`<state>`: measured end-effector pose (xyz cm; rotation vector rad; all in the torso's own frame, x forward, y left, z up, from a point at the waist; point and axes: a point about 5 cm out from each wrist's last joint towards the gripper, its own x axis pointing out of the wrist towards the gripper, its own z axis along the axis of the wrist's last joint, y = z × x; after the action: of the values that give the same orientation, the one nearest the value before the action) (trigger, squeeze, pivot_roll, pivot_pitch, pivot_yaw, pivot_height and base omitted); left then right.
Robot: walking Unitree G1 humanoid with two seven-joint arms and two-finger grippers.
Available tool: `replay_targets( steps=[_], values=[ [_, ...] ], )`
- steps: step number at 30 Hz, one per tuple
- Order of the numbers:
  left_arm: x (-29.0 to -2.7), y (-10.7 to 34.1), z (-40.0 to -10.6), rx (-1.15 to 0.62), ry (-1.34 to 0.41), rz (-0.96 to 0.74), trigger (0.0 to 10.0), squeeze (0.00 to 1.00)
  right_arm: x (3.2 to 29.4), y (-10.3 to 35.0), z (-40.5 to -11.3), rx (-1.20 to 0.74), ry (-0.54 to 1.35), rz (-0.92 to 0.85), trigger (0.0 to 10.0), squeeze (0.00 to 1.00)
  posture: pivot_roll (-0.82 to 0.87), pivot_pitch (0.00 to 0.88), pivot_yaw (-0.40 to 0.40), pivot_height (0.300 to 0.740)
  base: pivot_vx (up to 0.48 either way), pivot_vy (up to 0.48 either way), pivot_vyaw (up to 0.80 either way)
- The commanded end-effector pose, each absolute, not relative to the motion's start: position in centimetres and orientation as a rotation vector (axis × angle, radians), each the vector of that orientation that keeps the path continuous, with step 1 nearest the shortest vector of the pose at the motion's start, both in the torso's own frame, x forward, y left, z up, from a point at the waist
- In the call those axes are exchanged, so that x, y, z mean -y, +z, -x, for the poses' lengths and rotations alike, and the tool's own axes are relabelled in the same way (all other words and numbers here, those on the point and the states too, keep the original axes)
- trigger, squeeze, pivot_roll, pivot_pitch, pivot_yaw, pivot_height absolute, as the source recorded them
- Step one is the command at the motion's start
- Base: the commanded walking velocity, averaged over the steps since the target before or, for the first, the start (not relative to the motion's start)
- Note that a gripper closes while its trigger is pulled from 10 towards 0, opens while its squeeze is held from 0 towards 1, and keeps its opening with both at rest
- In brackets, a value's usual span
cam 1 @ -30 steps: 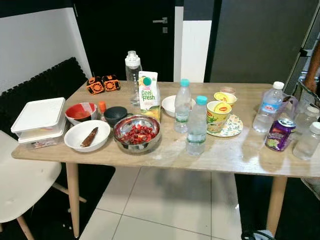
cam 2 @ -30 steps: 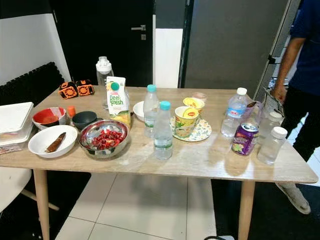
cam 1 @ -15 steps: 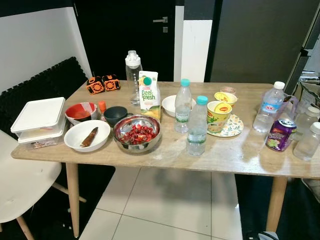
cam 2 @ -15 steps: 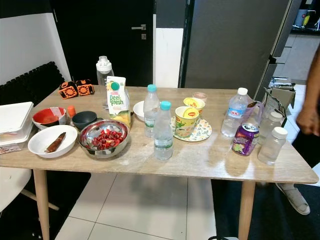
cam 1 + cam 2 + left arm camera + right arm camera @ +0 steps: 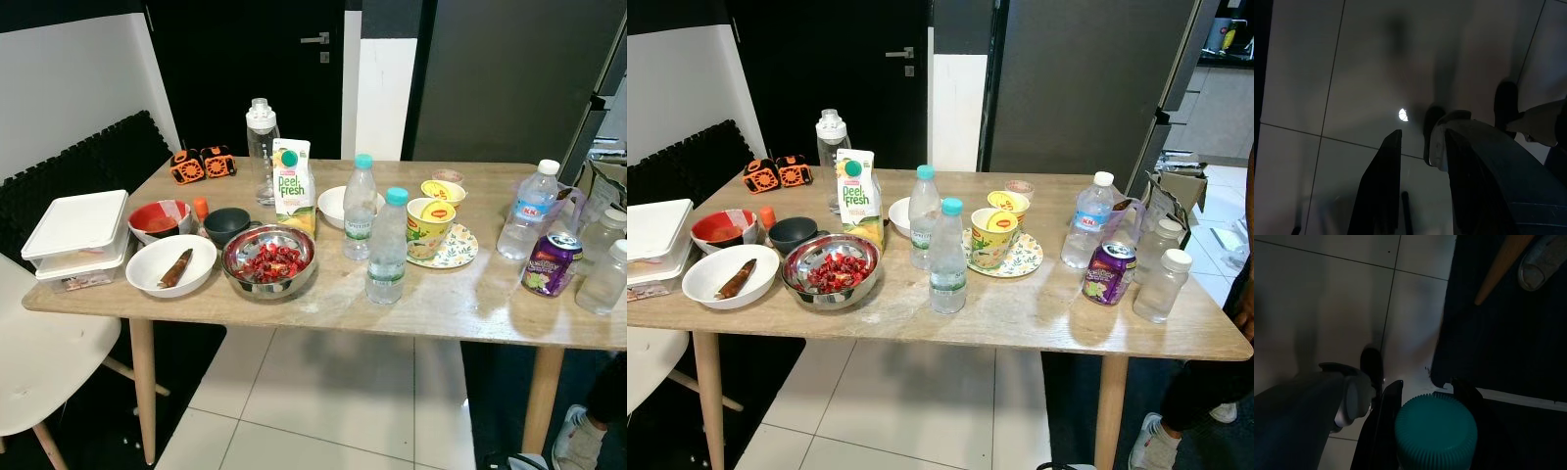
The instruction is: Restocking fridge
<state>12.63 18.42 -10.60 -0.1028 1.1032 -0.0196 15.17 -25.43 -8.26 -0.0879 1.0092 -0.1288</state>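
On the wooden table [image 5: 460, 304] stand a Peel Fresh juice carton [image 5: 291, 186], two teal-capped water bottles [image 5: 360, 206] [image 5: 387, 245], a white-capped bottle [image 5: 529, 211] and a purple can [image 5: 549, 264]. Both arms hang low over the tiled floor. In the right wrist view my right gripper [image 5: 1425, 387] is shut on a bottle with a teal cap [image 5: 1436, 431], one black finger [image 5: 1382, 426] on each side. In the left wrist view my left gripper [image 5: 1422, 147] is open, with bare floor between its fingers [image 5: 1378, 191].
A steel bowl of red pieces [image 5: 267, 262], white bowl [image 5: 171, 266], red bowl [image 5: 159, 217], lidded white box [image 5: 78, 235] and yellow cups [image 5: 429, 225] crowd the table. A white chair [image 5: 39, 362] stands left. A person's shoe [image 5: 1161, 441] is at the right. A tall dark grey front [image 5: 1078, 88] stands behind.
The person at the right has stepped back toward the picture's edge; a shoe and a leg remain in view. The things on the table have not moved.
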Motion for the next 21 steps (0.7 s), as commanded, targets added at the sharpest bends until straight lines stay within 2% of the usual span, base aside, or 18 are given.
replay_targets(
  steps=[1,21],
  values=[
    [-18.03,-10.71,-12.49,-1.115,-0.014,0.116,10.0,0.00,25.50,-8.37,-14.89,-1.023,-0.140,0.086,10.0,0.00,-0.08,0.000,-0.004,0.740,0.000,0.000,0.00],
    [-17.94,-10.73,-12.48,-1.118,-0.012,0.123,10.0,0.00,25.53,-8.45,-14.71,-1.031,-0.144,0.086,10.0,0.00,-0.08,0.000,-0.003,0.740,0.000,0.000,0.00]
  ],
)
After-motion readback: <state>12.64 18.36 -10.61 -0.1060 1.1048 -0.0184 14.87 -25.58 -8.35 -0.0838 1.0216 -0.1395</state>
